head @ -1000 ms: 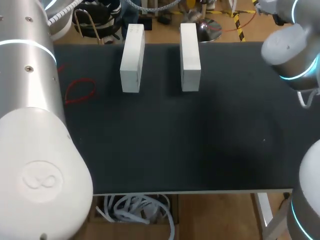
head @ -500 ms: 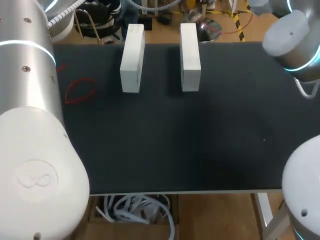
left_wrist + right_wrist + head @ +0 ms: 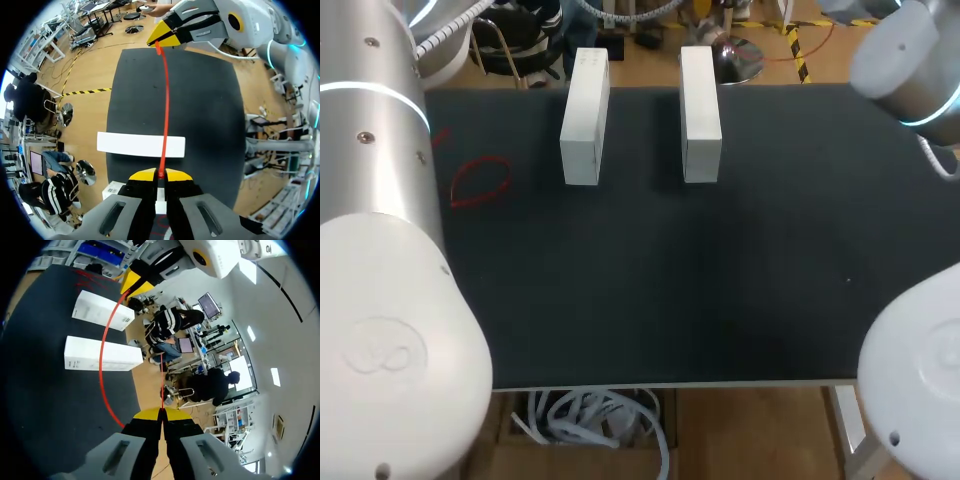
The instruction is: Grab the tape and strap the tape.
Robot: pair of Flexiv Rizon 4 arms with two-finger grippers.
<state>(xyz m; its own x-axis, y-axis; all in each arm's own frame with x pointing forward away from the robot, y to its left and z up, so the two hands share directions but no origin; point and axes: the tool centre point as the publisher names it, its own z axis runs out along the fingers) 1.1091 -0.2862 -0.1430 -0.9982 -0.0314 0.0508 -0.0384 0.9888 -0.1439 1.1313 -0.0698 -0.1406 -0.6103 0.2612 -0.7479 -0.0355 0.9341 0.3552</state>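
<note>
Grab step looks done: left gripper (image 3: 160, 174) and right gripper (image 3: 162, 410) each clamped on one end of red tape (image 3: 165, 100), which spans between them over table (image 3: 740, 300). Next move, likely: lower tape across left white block (image 3: 585, 118) and right white block (image 3: 700, 115), at table's 12 o'clock.

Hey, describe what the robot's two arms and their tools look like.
The left arm and right arm are thick rounded tubes, silver-grey and white, with glowing cyan rings. The left one's cap bears a faint loop emblem. The left tool and right tool have dark grey slotted fingers with yellow tips.
</note>
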